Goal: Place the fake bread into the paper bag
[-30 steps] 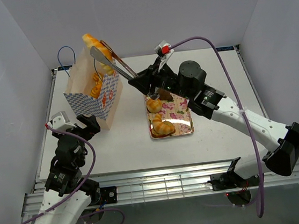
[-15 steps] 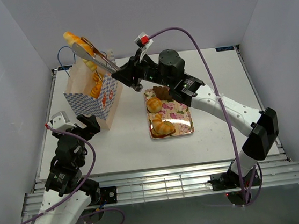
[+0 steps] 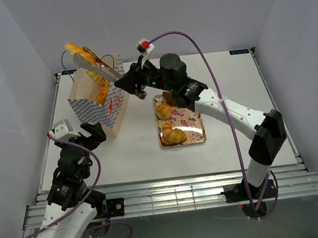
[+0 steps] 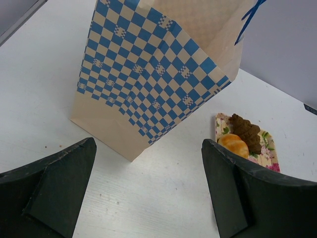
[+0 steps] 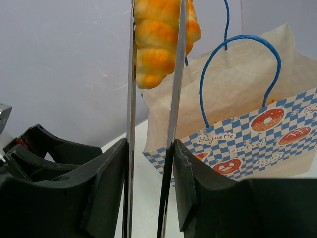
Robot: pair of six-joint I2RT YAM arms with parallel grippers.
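White table (image 3: 139, 150) with upright paper bag (image 3: 101, 109) and floral tray (image 3: 191, 121)

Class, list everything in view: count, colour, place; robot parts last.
table: one, white, underneath.
paper bag: one, tan with blue-white checks, upright, back left.
tray: one, floral, right of the bag.
golden rolls: two seen, on the tray.
dark bread: one, brown, tray's far end.
twisted loaf: one, golden-orange, in the tongs, higher than the bag.
tongs: one pair, metal, in the right tool.
left tool: one, black, open, facing the bag.
right tool: one, black, shut on the tongs.
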